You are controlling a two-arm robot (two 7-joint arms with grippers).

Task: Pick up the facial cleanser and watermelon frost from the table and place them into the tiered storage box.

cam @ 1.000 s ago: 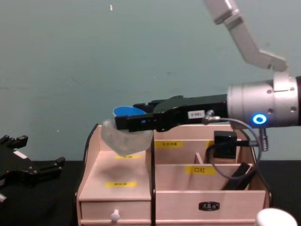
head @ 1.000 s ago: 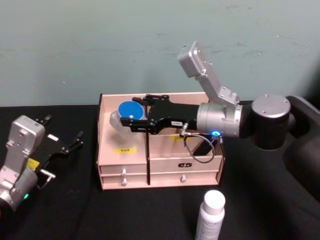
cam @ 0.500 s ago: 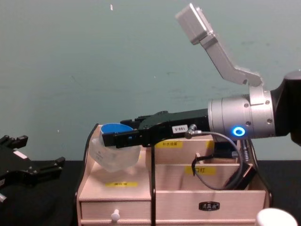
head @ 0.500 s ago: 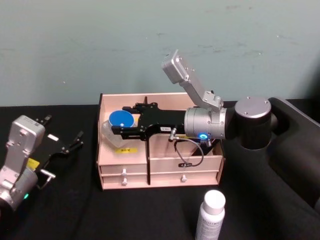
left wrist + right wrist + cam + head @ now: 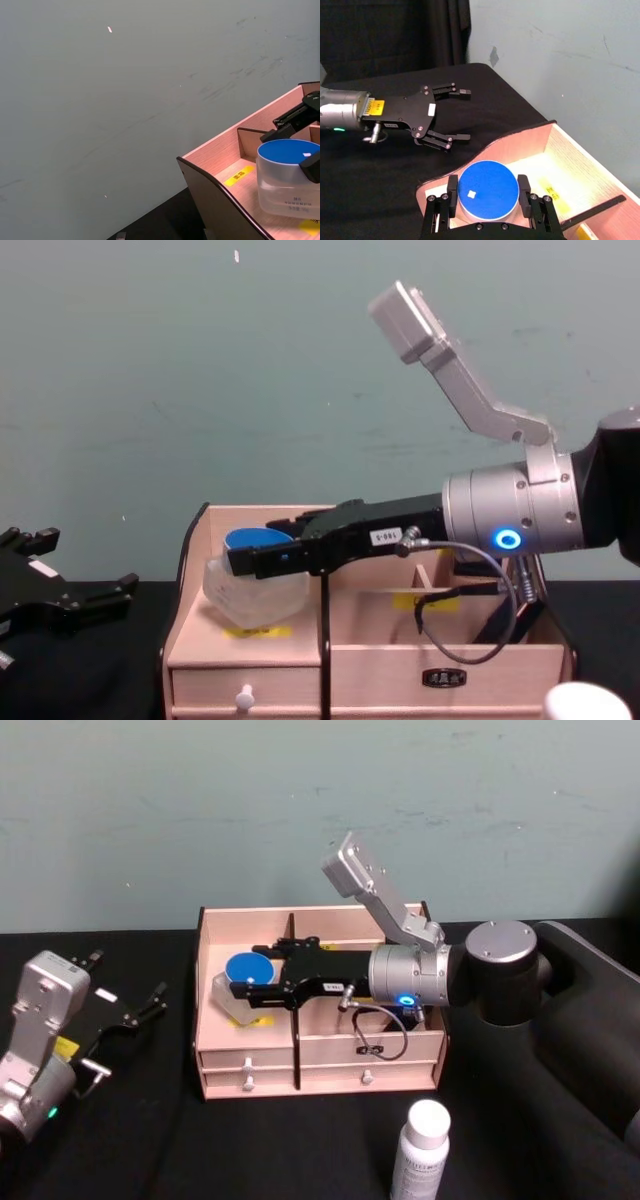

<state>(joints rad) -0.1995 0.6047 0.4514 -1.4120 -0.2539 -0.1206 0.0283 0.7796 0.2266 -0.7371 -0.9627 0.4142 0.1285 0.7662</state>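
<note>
A black desk meets a teal wall; lower left, the left gripper rests, jaws spread and empty. At centre, the right gripper clamps a clear, blue-lidded jar inside the pale pink tiered storage box's left compartment.

The tiered storage box is pale pink wood with dark edges and yellow labels, the jar frosted clear with a blue lid, the bottle white, the right gripper black, the bench black and the wall grey-green
</note>
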